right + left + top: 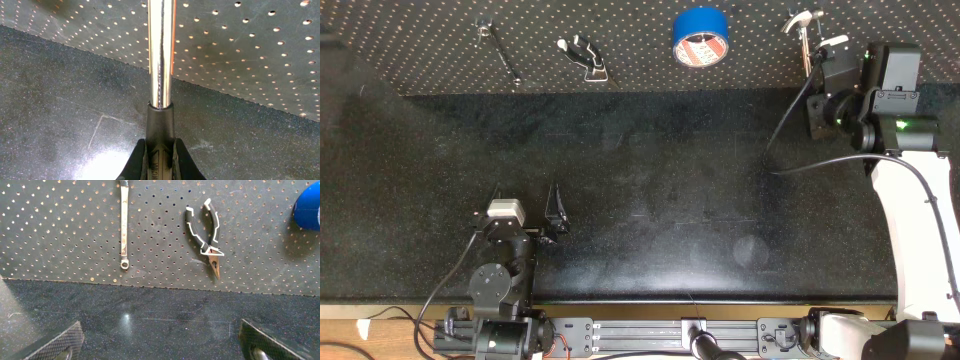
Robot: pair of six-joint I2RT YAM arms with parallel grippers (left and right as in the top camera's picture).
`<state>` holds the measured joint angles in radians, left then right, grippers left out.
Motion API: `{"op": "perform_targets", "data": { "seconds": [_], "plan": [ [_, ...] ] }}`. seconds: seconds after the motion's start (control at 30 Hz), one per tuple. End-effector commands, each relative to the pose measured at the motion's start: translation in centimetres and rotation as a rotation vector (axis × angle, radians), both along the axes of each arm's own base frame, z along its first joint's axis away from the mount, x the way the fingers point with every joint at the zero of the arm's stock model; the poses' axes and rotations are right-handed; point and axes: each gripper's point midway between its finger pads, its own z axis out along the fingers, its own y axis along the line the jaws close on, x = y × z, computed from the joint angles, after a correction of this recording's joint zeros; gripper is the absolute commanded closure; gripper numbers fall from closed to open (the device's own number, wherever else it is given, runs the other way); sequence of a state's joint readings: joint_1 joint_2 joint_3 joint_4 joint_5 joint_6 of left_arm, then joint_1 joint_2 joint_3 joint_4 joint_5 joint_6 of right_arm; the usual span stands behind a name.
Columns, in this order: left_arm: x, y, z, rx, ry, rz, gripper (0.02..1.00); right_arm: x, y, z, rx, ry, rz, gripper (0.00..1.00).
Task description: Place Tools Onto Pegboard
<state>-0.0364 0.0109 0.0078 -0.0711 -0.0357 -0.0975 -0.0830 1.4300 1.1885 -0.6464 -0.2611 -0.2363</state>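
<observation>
A hammer (pixel 806 35) with a chrome shaft (pixel 161 50) and black handle stands against the pegboard (pixel 620 30) at its right end. My right gripper (pixel 825 62) is shut on the handle (pixel 160 135). I cannot tell whether the head rests on a hook. A wrench (pixel 498 50) (pixel 123 222), black-and-white pliers (pixel 584 57) (pixel 206 232) and a blue tape roll (pixel 700 37) (pixel 307 210) hang on the board. My left gripper (pixel 555 210) (pixel 160 342) is open and holds nothing, low over the mat near its base, facing the board.
A black mat (pixel 650 180) covers the table from the pegboard to the front edge. The right arm's cable (pixel 790 120) hangs over the mat's right part. Bare board lies between the tape and the hammer.
</observation>
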Motion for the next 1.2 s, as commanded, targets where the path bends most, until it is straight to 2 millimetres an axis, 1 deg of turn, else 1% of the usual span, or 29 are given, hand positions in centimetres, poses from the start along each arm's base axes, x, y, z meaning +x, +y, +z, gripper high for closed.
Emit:
{"op": "perform_targets", "data": {
  "seconds": [0.03, 0.07, 0.13, 0.17, 0.2, 0.27, 0.3, 0.33, 0.37, 0.4, 0.53, 0.6, 0.67, 0.73, 0.77, 0.8, 0.9, 0.93, 0.97, 1.03, 1.1, 1.2],
  "plan": [
    [0.0, -0.2, -0.1, 0.013, 0.001, -0.009, 0.023, 0.4, 0.0, -1.1, 0.004, 0.029, -0.013, 0.879],
    [0.0, -0.2, -0.1, 0.013, 0.001, -0.008, 0.025, 0.4, 0.0, -1.4, 0.004, 0.039, -0.013, 0.779],
    [0.0, -0.2, -0.1, 0.013, 0.001, -0.008, 0.020, 0.5, 0.0, -1.5, 0.005, 0.042, -0.013, 0.649],
    [0.0, -0.2, -0.1, 0.013, 0.001, -0.008, 0.025, 0.5, 0.0, -1.5, 0.004, 0.041, -0.012, 0.389],
    [0.0, -0.2, -0.1, 0.013, 0.001, -0.009, 0.025, 0.5, 0.0, -1.4, 0.004, 0.038, -0.012, 0.025],
    [0.0, -0.2, -0.1, 0.013, 0.001, -0.009, 0.025, 0.4, 0.0, -0.7, 0.002, 0.007, -0.012, 0.025],
    [0.0, -0.2, -0.1, 0.013, 0.001, -0.009, 0.023, 0.8, 0.1, -0.3, 0.010, -0.056, -0.018, 0.025],
    [0.0, -0.2, -0.1, 0.013, 0.001, -0.009, 0.025, 1.1, 0.0, -0.2, 0.049, -0.145, -0.064, 0.025],
    [0.0, -0.2, -0.1, 0.013, 0.001, -0.008, 0.023, 0.7, 0.1, -0.7, 0.097, -0.228, -0.110, 0.025],
    [0.0, -0.2, -0.1, 0.013, 0.001, -0.008, 0.023, -0.1, 0.1, -1.4, 0.134, -0.276, -0.140, 0.025],
    [0.0, -0.2, -0.1, 0.013, 0.001, -0.009, 0.025, -5.6, 0.5, -4.4, 0.149, -0.443, -0.140, 0.025],
    [0.0, -0.2, -0.1, 0.013, 0.001, -0.008, 0.023, -7.6, 0.7, -5.2, 0.149, -0.487, -0.136, 0.025],
    [0.0, -0.2, -0.1, 0.013, 0.001, -0.008, 0.025, -10.5, 0.9, -7.0, 0.152, -0.535, -0.133, 0.025],
    [0.0, -0.2, -0.1, 0.013, 0.001, -0.009, 0.023, -11.6, 1.0, -7.6, 0.168, -0.572, -0.140, 0.025],
    [0.0, -0.2, -0.1, 0.013, 0.001, -0.009, 0.025, -12.0, 1.1, -6.4, 0.171, -0.616, -0.137, 0.025],
    [0.0, -0.2, -0.1, 0.013, 0.001, -0.009, 0.023, -12.2, 1.1, -5.5, 0.171, -0.649, -0.133, 0.025],
    [0.0, -0.2, -0.1, 0.013, 0.001, -0.008, 0.025, -14.1, 1.7, -6.1, 0.180, -0.623, -0.117, 0.025],
    [0.0, -0.2, -0.1, 0.013, 0.001, -0.008, 0.025, -14.3, 1.8, -4.6, 0.178, -0.690, -0.111, 0.025],
    [0.0, -0.2, -0.1, 0.013, 0.001, -0.008, 0.025, -14.4, 1.8, -3.6, 0.171, -0.737, -0.118, 0.025],
    [0.0, -0.2, -0.1, 0.013, 0.001, -0.008, 0.025, -14.7, 2.8, -2.6, 0.188, -0.774, -0.077, 0.025],
    [0.0, -0.2, -0.1, 0.013, 0.001, -0.008, 0.025, -14.9, 3.9, -2.7, 0.206, -0.766, -0.033, 0.025],
    [0.0, -0.2, -0.1, 0.013, 0.001, -0.008, 0.023, -14.8, 3.5, -2.7, 0.198, -0.768, -0.051, 0.025]
  ]
}}
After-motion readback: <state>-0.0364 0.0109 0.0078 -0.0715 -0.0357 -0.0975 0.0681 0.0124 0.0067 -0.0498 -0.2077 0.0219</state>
